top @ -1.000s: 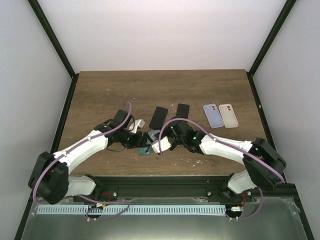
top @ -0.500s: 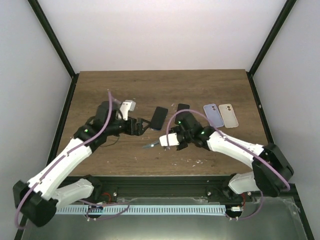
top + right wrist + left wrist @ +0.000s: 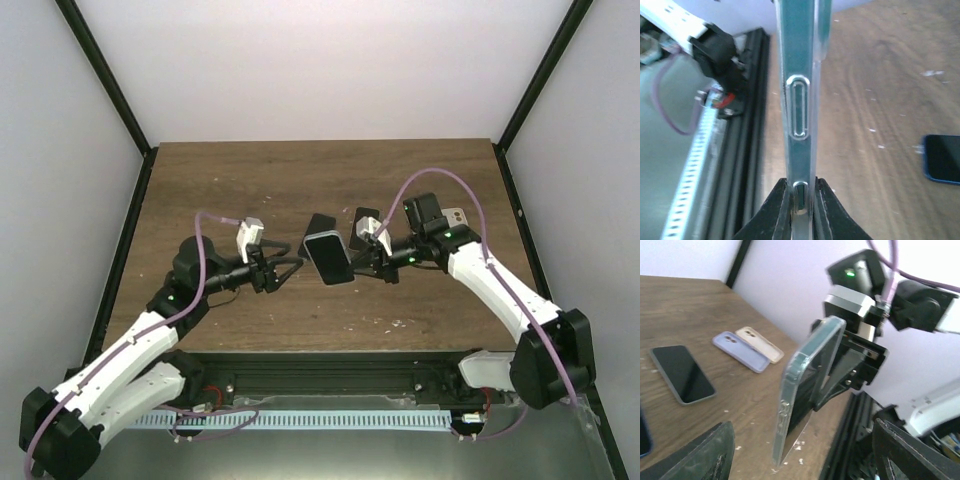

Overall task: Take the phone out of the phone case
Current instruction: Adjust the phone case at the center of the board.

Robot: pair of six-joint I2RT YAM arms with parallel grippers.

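Observation:
My right gripper [image 3: 360, 258] is shut on the lower edge of a phone in a clear case [image 3: 330, 258] and holds it upright above the table's middle. In the right wrist view the cased phone [image 3: 799, 100] stands edge-on, pinched between my fingers [image 3: 777, 205]. My left gripper [image 3: 288, 272] is open and empty just left of the phone, pointing at it. In the left wrist view the clear case [image 3: 805, 390] stands between my wide-apart fingers [image 3: 695, 455] but ahead of them, not touched. The right gripper's fingers [image 3: 855, 370] show behind it.
A black phone [image 3: 682, 374], a lilac case [image 3: 737, 351] and a beige case [image 3: 760, 343] lie on the table behind the held phone. Two dark phones [image 3: 365, 222] lie at mid-table. A blue phone [image 3: 942, 159] lies flat. The black frame rail [image 3: 330, 365] runs along the near edge.
My right gripper has lifted the cased phone off the table and carried it back and right, turning it upright. My left gripper has risen and stands open.

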